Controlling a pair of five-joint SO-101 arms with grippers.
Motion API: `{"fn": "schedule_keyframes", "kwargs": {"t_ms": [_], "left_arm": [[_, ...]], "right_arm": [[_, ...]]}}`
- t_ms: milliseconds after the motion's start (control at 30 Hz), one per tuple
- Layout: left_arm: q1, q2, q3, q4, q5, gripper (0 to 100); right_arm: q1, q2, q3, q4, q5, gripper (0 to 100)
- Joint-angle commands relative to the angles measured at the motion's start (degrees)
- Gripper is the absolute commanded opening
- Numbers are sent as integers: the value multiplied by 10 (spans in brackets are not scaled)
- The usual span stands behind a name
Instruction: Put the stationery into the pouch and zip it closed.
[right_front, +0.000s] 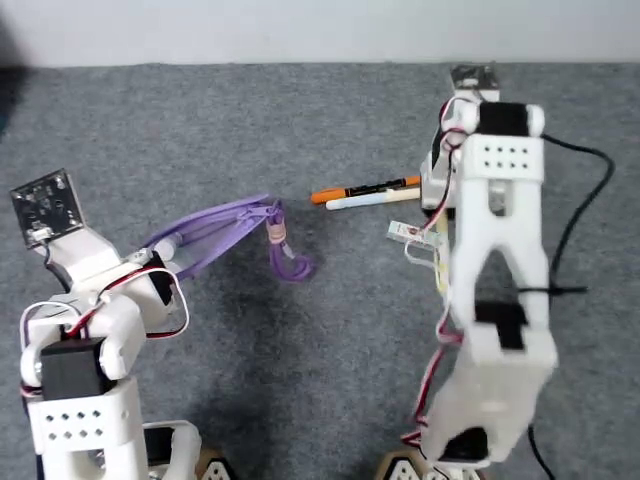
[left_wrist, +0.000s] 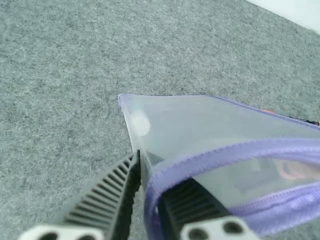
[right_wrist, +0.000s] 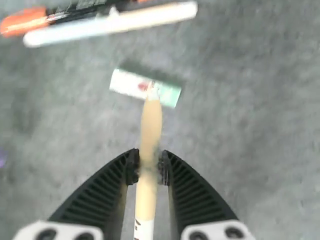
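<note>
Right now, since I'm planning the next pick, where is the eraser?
High view: the eraser lies right of centre, just below the two pens, at the tip of the right gripper's pencil.

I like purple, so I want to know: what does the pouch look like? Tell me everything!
The pouch is see-through plastic with a purple zipper band along its edges and a purple strap loop at its far end. The left gripper is shut on one end by the zipper, and the rest reaches out over the gray carpet. Its mouth looks open.
</note>
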Motion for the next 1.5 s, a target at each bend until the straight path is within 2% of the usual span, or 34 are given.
{"fn": "schedule_keyframes", "kwargs": {"t_ms": [0,133,333,567,767,900,1167,1467], "left_arm": [[-2,7,-7,-11,5,12],[-2,7,-7,-11,5,12],[-2,10,-6,-4,5,12],[-2,7,-6,-4,5,12],[-2,7,-5,-4,5,12],[-2,7,-6,-4,5,12],[-2,7,-4,-4,5,12],[-2,7,-3,-4,5,12]], "right_arm": [[-24,-163,90,22,0,8],[-62,-305,185,20,-4,8],[-192,-495,347,11,-95,8],[-350,-660,455,-159,-188,8],[-432,-724,527,-362,-193,8],[-473,-727,549,-497,-173,8],[-499,-727,666,-775,-25,8],[-545,-714,804,-1066,77,8]]}}
